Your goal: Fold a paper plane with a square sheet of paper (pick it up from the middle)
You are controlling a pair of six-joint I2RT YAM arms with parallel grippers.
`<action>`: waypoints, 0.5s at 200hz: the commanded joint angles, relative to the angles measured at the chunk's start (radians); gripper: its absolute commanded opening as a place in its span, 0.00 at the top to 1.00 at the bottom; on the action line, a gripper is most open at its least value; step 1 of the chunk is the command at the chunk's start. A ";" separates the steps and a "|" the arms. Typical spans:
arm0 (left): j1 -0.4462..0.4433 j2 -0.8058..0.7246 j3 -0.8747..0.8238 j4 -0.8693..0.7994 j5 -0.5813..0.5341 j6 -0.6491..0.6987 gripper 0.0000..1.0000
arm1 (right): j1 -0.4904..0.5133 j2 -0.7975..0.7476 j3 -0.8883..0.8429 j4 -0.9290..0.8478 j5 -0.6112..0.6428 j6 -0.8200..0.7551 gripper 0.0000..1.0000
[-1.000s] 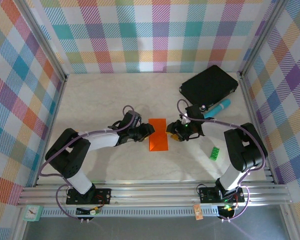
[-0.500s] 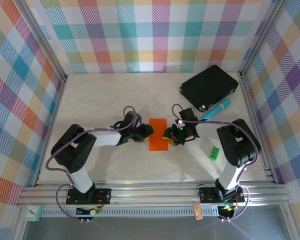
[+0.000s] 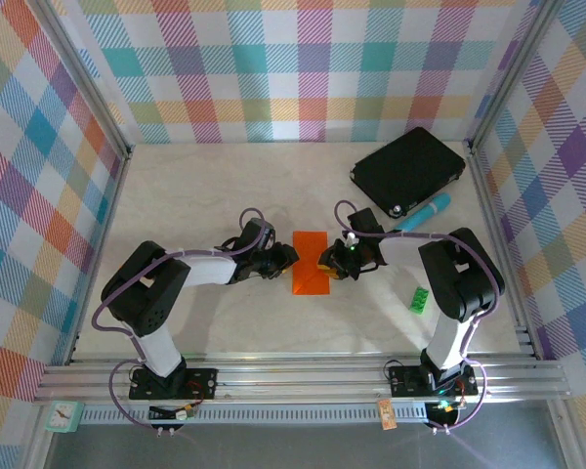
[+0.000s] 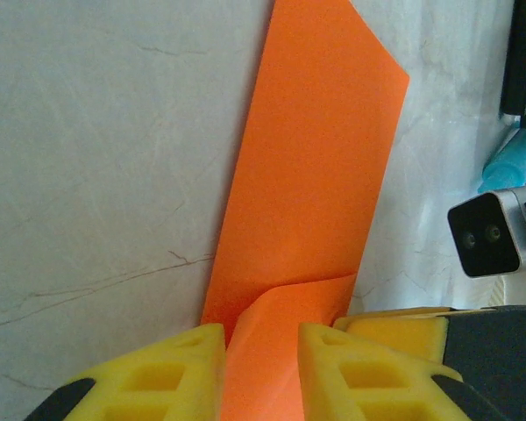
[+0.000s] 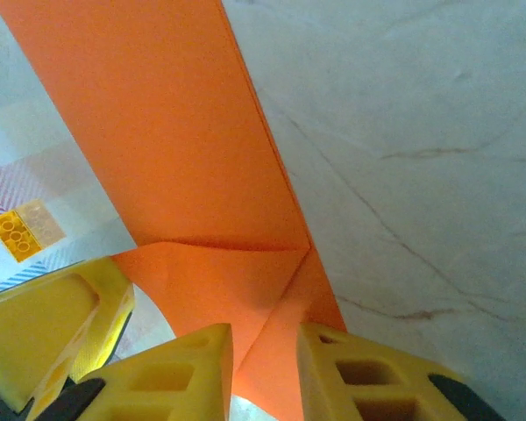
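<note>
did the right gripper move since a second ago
Yes. In the top view the right gripper has shifted left, away from the green block, which stayed put, and now sits over the right edge of the orange paper.

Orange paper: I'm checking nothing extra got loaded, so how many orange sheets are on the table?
1. The square sheet of paper, folded to a narrow strip, lies mid-table between the left gripper and right gripper. A second sheet underneath can't be ruled out.
</note>
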 commanded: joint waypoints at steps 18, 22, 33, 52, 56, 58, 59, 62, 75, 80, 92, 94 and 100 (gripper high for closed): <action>0.013 -0.090 -0.026 -0.018 -0.026 0.006 0.75 | 0.006 0.032 0.028 -0.039 0.024 -0.003 0.74; 0.012 -0.098 -0.027 -0.017 -0.024 0.008 0.75 | 0.006 0.033 0.028 -0.043 0.027 -0.005 0.74; 0.012 -0.119 -0.032 -0.011 -0.019 0.016 0.79 | 0.005 0.035 0.031 -0.053 0.030 -0.009 0.75; 0.012 -0.150 -0.050 0.003 -0.014 0.020 0.84 | 0.005 0.039 0.034 -0.058 0.036 -0.016 0.75; 0.012 -0.156 -0.057 0.009 -0.013 0.019 0.85 | 0.005 0.038 0.033 -0.060 0.037 -0.017 0.75; 0.012 -0.157 -0.060 0.012 -0.012 0.020 0.85 | 0.005 0.038 0.033 -0.060 0.037 -0.019 0.75; 0.012 -0.157 -0.061 0.014 -0.011 0.019 0.86 | 0.005 0.038 0.033 -0.060 0.037 -0.018 0.75; 0.012 -0.160 -0.065 0.021 -0.009 0.020 0.86 | 0.005 0.038 0.033 -0.060 0.038 -0.019 0.75; 0.009 -0.158 -0.080 0.056 0.010 0.014 0.88 | 0.006 0.041 0.033 -0.061 0.038 -0.019 0.75; 0.007 -0.152 -0.082 0.072 0.022 0.010 0.88 | 0.005 0.042 0.032 -0.059 0.038 -0.019 0.75; 0.002 -0.128 -0.085 0.109 0.053 0.003 0.90 | 0.005 0.045 0.032 -0.059 0.039 -0.020 0.75; 0.000 -0.124 -0.085 0.113 0.057 0.001 0.90 | 0.005 0.045 0.032 -0.060 0.038 -0.019 0.75; -0.003 -0.111 -0.083 0.131 0.068 -0.004 0.91 | 0.005 0.047 0.032 -0.060 0.039 -0.020 0.75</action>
